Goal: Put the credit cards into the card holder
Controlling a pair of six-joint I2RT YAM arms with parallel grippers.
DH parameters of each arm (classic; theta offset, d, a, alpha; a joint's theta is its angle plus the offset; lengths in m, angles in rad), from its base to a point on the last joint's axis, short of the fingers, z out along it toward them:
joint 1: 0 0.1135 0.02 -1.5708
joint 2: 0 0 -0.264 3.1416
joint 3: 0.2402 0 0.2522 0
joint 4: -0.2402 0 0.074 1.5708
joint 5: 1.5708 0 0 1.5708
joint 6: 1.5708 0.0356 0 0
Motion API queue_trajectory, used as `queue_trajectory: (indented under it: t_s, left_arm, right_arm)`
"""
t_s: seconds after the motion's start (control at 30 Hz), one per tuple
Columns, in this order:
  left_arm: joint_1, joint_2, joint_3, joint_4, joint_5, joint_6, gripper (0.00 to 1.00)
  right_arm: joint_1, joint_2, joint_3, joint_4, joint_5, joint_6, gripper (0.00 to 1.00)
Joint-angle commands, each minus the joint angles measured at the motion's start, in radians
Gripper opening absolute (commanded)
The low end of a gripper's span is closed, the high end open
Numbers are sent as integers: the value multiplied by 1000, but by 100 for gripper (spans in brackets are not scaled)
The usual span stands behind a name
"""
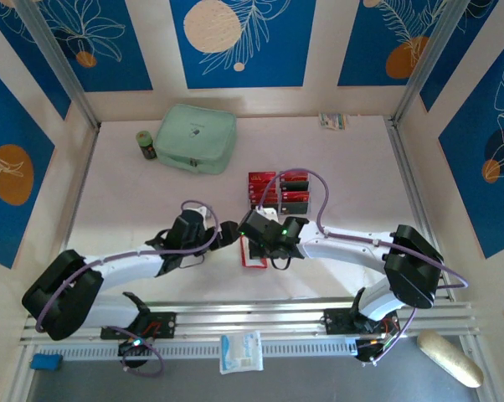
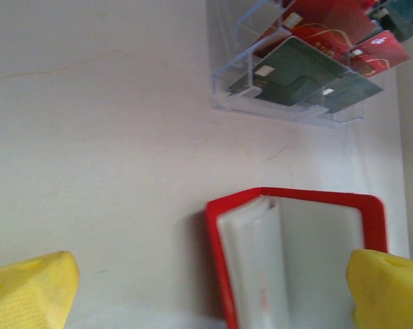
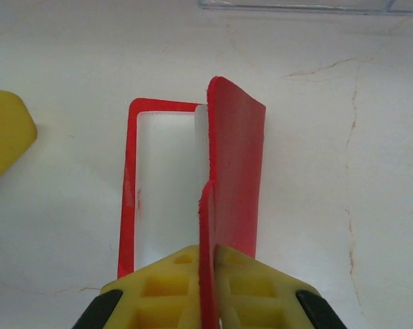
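top view: the card holder [image 1: 254,254] lies on the table [image 1: 151,193] between the two wrists, just on the near side of the clear tray [image 1: 277,207] that holds the credit cards [image 1: 287,193]. the right gripper [image 1: 259,241] sits over the holder, and the left gripper [image 1: 228,232] is just beside it on the left. the mint-green case [image 1: 198,138] is well apart at the far left, so there is bare table open on the left.

left wrist view: the jaws are spread wide and hold nothing. one yellow finger [image 2: 28,291] is over bare table and the other [image 2: 388,288] is at the holder's right edge. the holder's pale inside faces up. the tray's near wall stands just beyond it, with cards leaning in the compartments.

right wrist view: the yellow fingers [image 3: 172,281] are clamped on the holder's red flap [image 3: 237,164], standing it upright so the pale pocket is exposed.

the step in hand looks like holding the holder open, and no card shows inside it. next, the free left gripper would likely have to reach a short way to the tray and pinch one card by its raised edge. it would then bring the card back clear of the tray wall and the standing flap.
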Motion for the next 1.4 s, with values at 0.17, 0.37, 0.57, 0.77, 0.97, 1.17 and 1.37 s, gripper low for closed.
queue_trajectory:
  t_s: [0.17,0.37,0.57,0.77,0.97,1.17,1.37]
  left_arm:
    - [-40,97,76,10,50,11,100]
    - [-78,178,102,-16,22,16,100]
    - [-105,231,115,-53,-9,33,100]
    - [-152,280,186,-191,-55,105,100]
    - [-201,335,278,-376,-140,188,100]
    - [-229,351,331,-535,-256,260,100]
    - [-232,368,341,-579,-293,300,100]
  right_arm:
    - [-19,-43,-67,57,-62,40,0]
    - [-37,-79,-109,95,-86,53,0]
    - [-53,-113,-146,127,-108,64,0]
    - [-80,-152,-196,172,-139,72,0]
    - [-113,-195,-267,209,-164,86,0]
    - [-158,-241,-368,243,-193,101,0]
    - [-198,-268,-469,288,-217,115,9]
